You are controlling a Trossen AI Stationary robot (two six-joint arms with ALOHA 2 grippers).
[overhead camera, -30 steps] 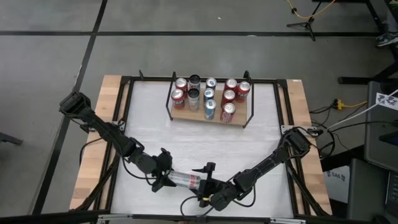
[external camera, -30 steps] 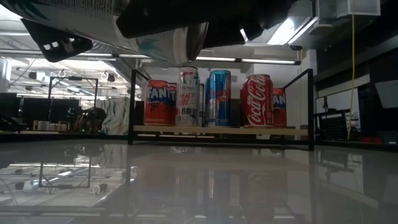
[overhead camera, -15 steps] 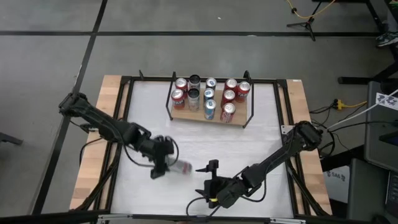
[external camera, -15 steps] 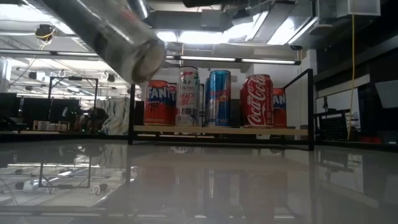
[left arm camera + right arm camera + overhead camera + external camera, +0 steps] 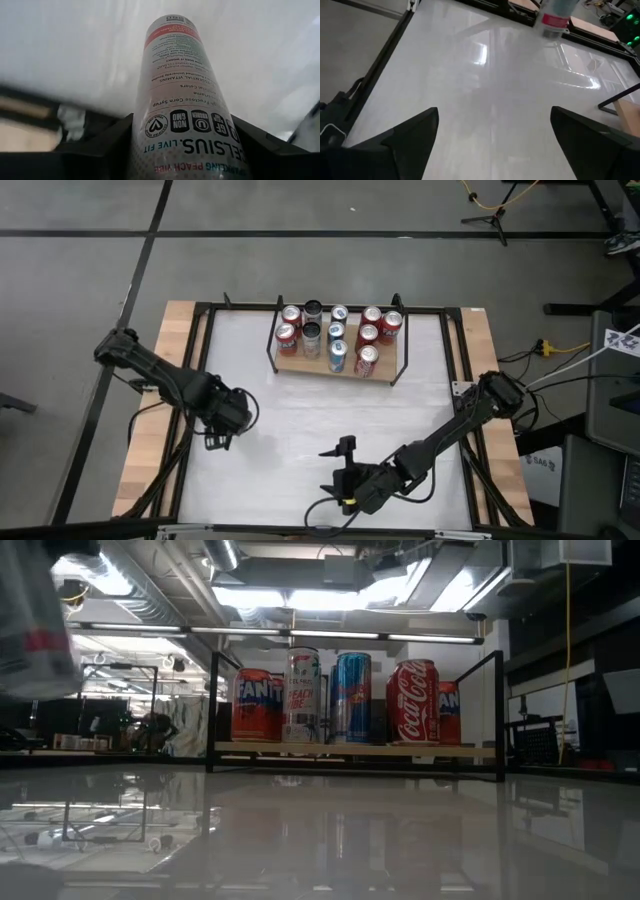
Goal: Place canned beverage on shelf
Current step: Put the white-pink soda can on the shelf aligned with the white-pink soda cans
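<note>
Here, left gripper (image 5: pixel 228 420) jaws pinching slim can (image 5: pixel 186 100), long axis upright, right gripper (image 5: pixel 346 465) jaws spread.

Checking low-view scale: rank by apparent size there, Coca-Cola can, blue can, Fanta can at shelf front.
1. Blue can and the white peach can beside it aside, blue looks tallest.
2. Coca-Cola can, widest, shorter.
3. Fanta can, a bit shorter still.
</note>
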